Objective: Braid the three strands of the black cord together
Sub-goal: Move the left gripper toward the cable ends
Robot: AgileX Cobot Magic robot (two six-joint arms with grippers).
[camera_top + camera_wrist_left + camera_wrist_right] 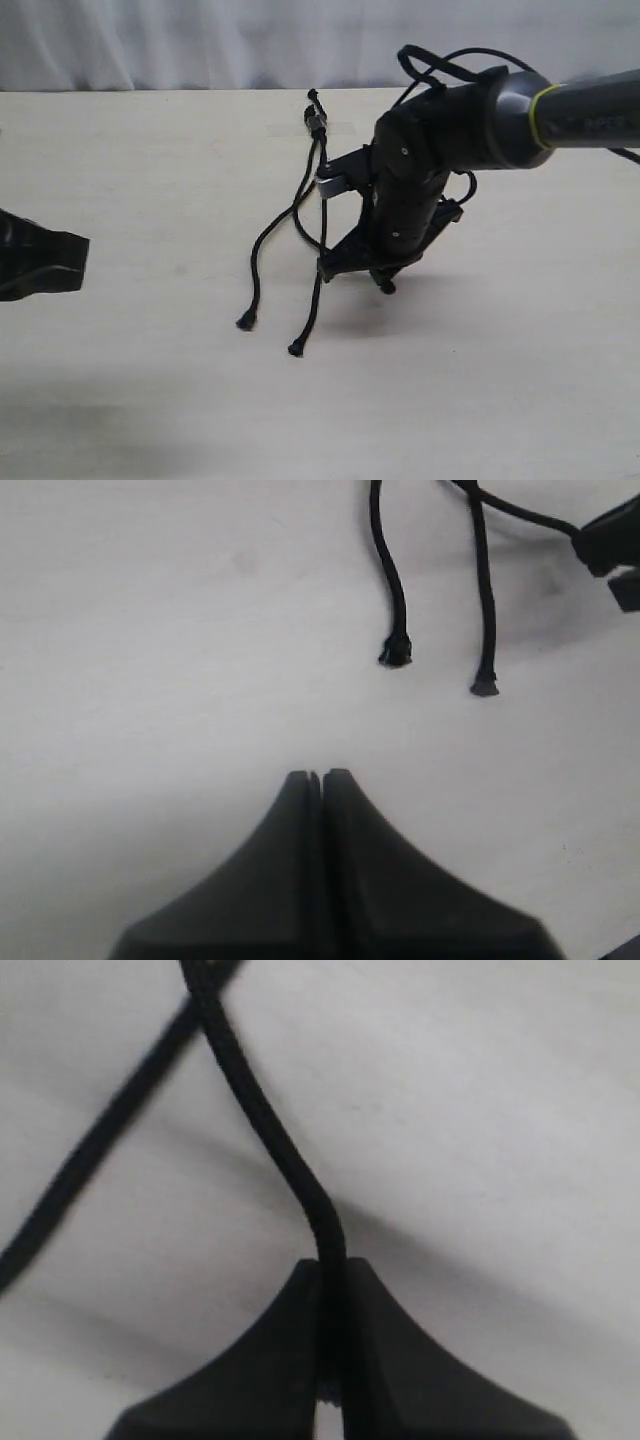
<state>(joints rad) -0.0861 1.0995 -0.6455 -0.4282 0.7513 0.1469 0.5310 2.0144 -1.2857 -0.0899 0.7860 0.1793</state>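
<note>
The black cord's knotted end (314, 119) lies at the far middle of the table. From it, two of the three strands run toward the near side and lie loose, one ending at a tip (244, 322) (395, 652), the other at a tip (296, 349) (485, 687). The third strand (305, 232) (262, 1112) curves toward my right gripper (384, 282) (332, 1265), which is shut on it close to its end, low over the table. My left gripper (318, 777) (45, 262) is shut on nothing, off to the left, short of the loose tips.
The pale wooden table (150, 180) carries only the cord. A white curtain (200, 40) hangs behind its far edge. My right arm (500, 115) reaches in from the right, with its own looping cables (440, 62) above the wrist.
</note>
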